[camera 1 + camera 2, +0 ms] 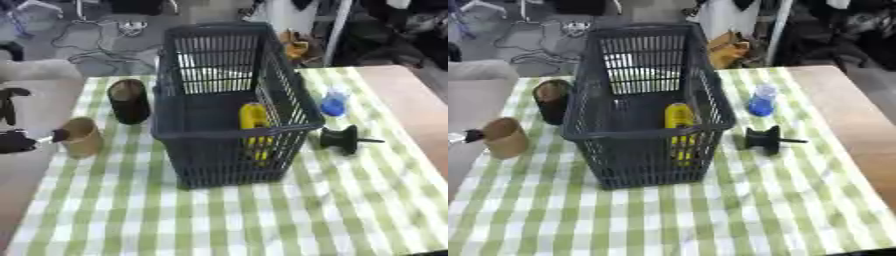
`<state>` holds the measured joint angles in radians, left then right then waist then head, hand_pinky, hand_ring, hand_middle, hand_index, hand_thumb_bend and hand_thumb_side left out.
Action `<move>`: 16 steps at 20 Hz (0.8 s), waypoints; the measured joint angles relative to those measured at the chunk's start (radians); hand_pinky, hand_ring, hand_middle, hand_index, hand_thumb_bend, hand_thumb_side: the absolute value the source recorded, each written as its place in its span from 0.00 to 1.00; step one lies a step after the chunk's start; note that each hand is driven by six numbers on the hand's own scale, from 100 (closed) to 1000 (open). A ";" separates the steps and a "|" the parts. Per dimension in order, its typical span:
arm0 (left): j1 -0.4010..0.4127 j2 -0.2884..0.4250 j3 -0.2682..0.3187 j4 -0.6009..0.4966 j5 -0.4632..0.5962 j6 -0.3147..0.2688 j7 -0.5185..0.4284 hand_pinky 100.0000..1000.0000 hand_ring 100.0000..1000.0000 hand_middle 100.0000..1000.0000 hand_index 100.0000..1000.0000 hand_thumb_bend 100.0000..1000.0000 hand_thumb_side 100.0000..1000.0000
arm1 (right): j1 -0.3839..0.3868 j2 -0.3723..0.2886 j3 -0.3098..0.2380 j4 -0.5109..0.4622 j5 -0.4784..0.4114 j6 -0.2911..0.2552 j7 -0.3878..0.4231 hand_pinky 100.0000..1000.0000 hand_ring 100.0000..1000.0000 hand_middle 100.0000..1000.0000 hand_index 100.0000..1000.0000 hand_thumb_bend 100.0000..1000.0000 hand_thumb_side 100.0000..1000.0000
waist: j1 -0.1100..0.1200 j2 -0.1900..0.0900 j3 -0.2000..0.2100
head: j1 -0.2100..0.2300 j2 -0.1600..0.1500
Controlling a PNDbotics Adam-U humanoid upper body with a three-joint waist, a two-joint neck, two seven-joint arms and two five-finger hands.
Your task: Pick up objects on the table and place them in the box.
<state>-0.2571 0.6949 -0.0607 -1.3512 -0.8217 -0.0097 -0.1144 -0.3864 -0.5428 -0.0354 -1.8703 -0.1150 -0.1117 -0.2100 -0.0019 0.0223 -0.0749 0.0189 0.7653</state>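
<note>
A dark slatted basket [289,95] stands mid-table with a yellow object [253,117] inside it against the right wall. To its left stand a black cylinder [129,101] and a tan cup [83,137]. Right of the basket sit a small blue bottle [333,102] and a black round piece with a thin rod [343,139]. My left hand [16,141] comes in at the left edge, mostly cut off. Its fingers are spread, and one dark fingertip [59,135] reaches the cup's rim. My right hand shows in no view.
The green-and-white checked cloth [219,220] covers the table, with bare wood [411,105] along the right side. Cables and clutter lie on the floor beyond the far edge. A grey seat [35,70] stands at the far left.
</note>
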 measured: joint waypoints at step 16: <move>-0.105 -0.023 0.062 0.091 -0.228 -0.174 -0.276 0.72 0.56 0.28 0.83 1.00 0.71 | 0.001 0.000 0.000 0.000 0.000 0.000 0.001 0.57 0.73 0.71 0.96 0.02 0.71 | 0.000 0.000 0.008 | -0.007 0.000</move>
<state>-0.3621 0.6721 0.0016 -1.2604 -1.0493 -0.1836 -0.3908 -0.3852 -0.5428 -0.0352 -1.8700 -0.1150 -0.1115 -0.2088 -0.0022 0.0223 -0.0668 0.0114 0.7653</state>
